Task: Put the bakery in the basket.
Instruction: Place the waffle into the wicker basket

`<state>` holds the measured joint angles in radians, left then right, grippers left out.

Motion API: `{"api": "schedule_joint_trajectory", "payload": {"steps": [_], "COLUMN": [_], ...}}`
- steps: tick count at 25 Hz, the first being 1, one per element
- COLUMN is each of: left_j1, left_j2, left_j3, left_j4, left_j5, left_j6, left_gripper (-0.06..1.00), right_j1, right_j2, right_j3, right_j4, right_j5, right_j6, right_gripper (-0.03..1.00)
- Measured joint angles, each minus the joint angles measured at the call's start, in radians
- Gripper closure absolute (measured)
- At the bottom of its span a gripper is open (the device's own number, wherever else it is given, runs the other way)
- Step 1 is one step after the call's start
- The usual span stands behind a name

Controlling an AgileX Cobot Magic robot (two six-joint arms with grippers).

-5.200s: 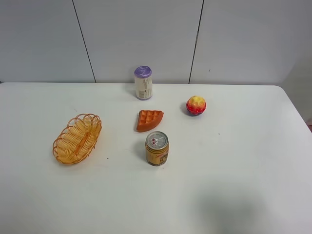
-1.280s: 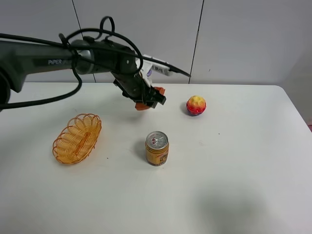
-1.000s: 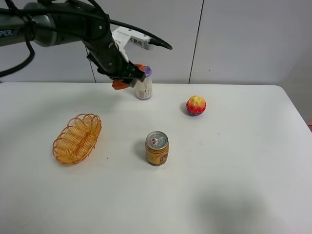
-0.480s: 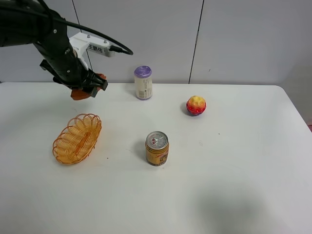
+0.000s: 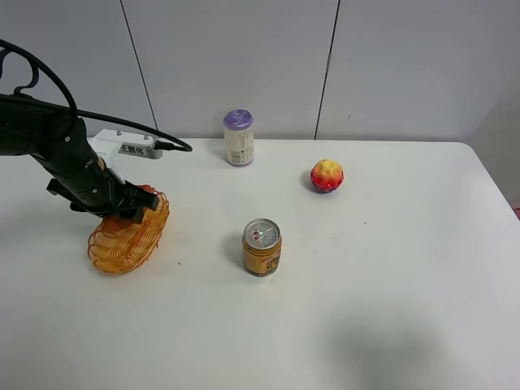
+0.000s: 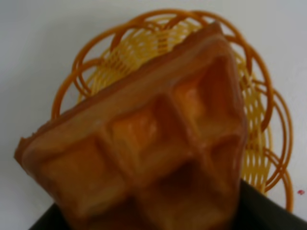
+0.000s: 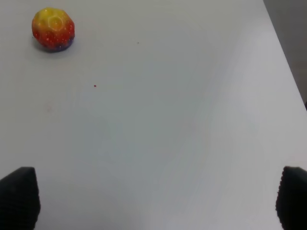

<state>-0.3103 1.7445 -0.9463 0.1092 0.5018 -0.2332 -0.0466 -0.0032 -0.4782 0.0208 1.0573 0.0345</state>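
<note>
The left gripper (image 5: pixel 123 208) is closed on the waffle slice (image 6: pixel 139 139), with the dark jaws pressing its sides. In the left wrist view the slice fills most of the picture, its square dents facing the camera and its point sticking out past the jaws. Directly under it lies the orange basket (image 5: pixel 122 245), whose looped rim shows beyond the top and right side of the slice. The gripper and the slice hang over the far end of the basket. Whether the slice touches the weave cannot be told.

The right gripper (image 7: pixel 153 201) is spread wide, with only its two dark fingertips showing at the edges of the right wrist view and nothing between them. It sits over bare table.

The white table (image 5: pixel 390 276) carries the rest. Nearest the camera stands a gold drink can (image 5: pixel 262 247), upright, well to the right of the basket. Farther back and to the right sits a red-yellow dimpled ball. Near the back edge stands a white bottle (image 5: pixel 238 138) with a purple lid. Behind the table rises a grey panelled wall (image 5: pixel 236 57) with dark seams.
</note>
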Motion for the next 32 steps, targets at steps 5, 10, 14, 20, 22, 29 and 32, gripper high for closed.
{"api": "schedule_joint_trajectory", "payload": {"steps": [5,10,14,20,22,29,32], "left_j1": [0.0,0.0,0.0,0.0,0.0,0.004,0.041], "left_j2": [0.0,0.0,0.0,-0.005,-0.017,-0.192,-0.328], "left_j3": [0.052,0.058,0.058,0.058,0.058,0.058,0.058], "left_j4": [-0.022,-0.08,-0.084,-0.089,-0.09,-0.093,-0.099], "left_j5": [-0.044,-0.057,-0.076,-0.092,-0.103,-0.143,-0.136], "left_j6": [-0.019,-0.02,0.016,0.11,0.112,0.088,0.086], "left_gripper": [0.39,0.39,0.39,0.06,-0.01,-0.04,-0.04], "right_j1": [0.0,0.0,0.0,0.0,0.0,0.0,0.0], "right_j2": [0.0,0.0,0.0,0.0,0.0,0.0,0.0], "right_j3": [0.0,0.0,0.0,0.0,0.0,0.0,0.0], "right_j4": [0.0,0.0,0.0,0.0,0.0,0.0,0.0], "right_j5": [0.0,0.0,0.0,0.0,0.0,0.0,0.0], "right_j6": [0.0,0.0,0.0,0.0,0.0,0.0,0.0], "right_gripper": [-0.02,-0.02,-0.02,-0.02,-0.02,-0.02,-0.02]}}
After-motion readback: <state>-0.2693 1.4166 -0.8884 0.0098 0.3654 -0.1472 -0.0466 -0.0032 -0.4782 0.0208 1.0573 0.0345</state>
